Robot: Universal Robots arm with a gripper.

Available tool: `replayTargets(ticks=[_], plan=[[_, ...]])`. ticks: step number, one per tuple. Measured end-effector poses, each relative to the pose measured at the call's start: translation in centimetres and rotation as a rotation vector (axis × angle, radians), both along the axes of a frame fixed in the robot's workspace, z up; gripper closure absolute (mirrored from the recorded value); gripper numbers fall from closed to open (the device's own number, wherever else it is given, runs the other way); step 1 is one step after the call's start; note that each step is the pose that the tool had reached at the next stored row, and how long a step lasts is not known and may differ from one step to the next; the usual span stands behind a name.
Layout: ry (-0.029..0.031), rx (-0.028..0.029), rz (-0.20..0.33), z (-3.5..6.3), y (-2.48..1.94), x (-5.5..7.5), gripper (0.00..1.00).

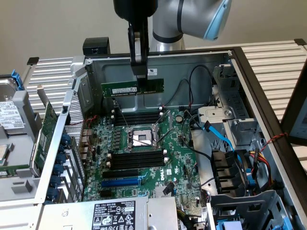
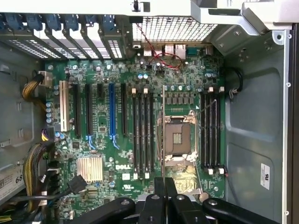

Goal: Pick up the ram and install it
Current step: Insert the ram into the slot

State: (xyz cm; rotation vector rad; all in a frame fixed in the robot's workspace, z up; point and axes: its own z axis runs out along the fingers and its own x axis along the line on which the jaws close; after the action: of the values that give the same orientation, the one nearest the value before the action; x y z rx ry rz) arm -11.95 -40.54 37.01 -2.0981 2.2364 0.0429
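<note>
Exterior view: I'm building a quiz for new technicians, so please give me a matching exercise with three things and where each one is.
1. ram
2. CPU socket
3. blue cable

A. on the motherboard, between two banks of black slots
B. off the motherboard, toward the exterior view's right
C. clamped in the gripper, above the motherboard

Pairs: 1-C, 2-A, 3-B.

End effector (image 2: 164,186) tight on the edge-on ram (image 2: 163,126), above green motherboard (image 2: 100,122) with CPU socket (image 2: 179,138)
</note>
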Motion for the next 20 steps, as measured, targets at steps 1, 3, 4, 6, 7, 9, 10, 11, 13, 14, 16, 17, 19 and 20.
replayTargets(ticks=[1,3,4,6,7,9,10,11,13,14,16,17,19,20], plan=[[0.0029,0.0,0.0,-0.13,-0.02,0.0,0.88],[0.0119,0.0001,0.0,-0.34,-0.12,0.0,0.88],[0.0128,-0.0001,0.0,-0.5,-0.14,0.0,0.88],[0.0128,-0.0021,0.0,-0.79,-0.14,0.0,0.88],[0.0129,-0.0083,0.0,-0.85,-0.14,0.0,0.88],[0.012,-0.018,0.0,-0.99,-0.15,0.0,0.88],[0.012,-0.0184,0.001,-1.07,-0.15,0.0,0.88],[0.0119,-0.0185,0.001,-1.13,-0.15,0.0,0.88],[0.0119,-0.0192,0.001,-1.3,-0.14,0.0,0.88],[0.0121,-0.0197,0.001,-1.31,-0.14,0.0,0.88],[0.0119,-0.0195,0.001,-1.39,-0.15,0.0,0.88],[0.0118,-0.0196,0.0,-1.56,-0.15,0.0,0.88],[0.0119,-0.0197,0.0,-1.9,-0.15,-0.1,0.88],[0.0118,-0.0196,0.001,-2.09,-0.15,-0.1,0.88]])
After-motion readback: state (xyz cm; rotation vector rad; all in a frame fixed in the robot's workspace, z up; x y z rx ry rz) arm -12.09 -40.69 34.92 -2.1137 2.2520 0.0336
